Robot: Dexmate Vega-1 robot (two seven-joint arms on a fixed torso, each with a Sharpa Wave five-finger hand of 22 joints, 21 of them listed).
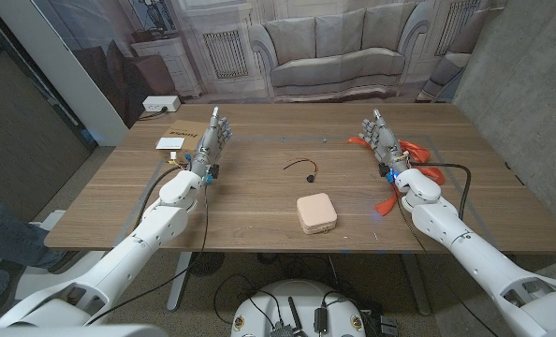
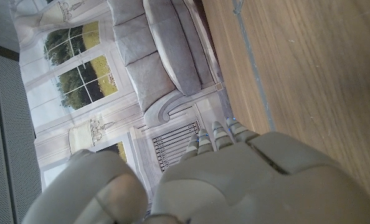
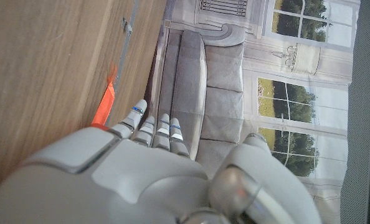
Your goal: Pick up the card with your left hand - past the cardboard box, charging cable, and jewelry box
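At the far left of the wooden worktop [image 1: 259, 211], a flat brown cardboard box [image 1: 182, 128] lies near the back corner, and the white card [image 1: 171, 144] rests just in front of it, partly overlapping the box's near edge. The left robot hand [image 1: 212, 140] stands immediately to the right of both, fingers [image 1: 219, 124] stretched toward the back of the worktop and slightly apart, holding nothing; it is just beside the card but whether it touches it cannot be told. In the left wrist view the back of that robot hand [image 2: 235, 180] fills the lower part, with the fingertips [image 2: 213, 134] reaching past the worktop's edge toward a backdrop printed with a sofa and windows. Toward the middle, a short black charging cable [image 1: 303, 168] lies loosely curled on bare wood, well apart from both arms. Nearer the front edge sits a pale pink, rounded square jewelry box [image 1: 315, 212], lid closed. Further right, the right robot hand [image 1: 383, 137] stands with fingers extended and unclenched, empty, over or just beside an orange-red strap [image 1: 414, 150] that trails across the worktop's right side; contact cannot be judged. The right wrist view shows the back of this robot hand [image 3: 141, 180] with the orange strap [image 3: 104, 106] just beyond its fingertips [image 3: 154, 127].
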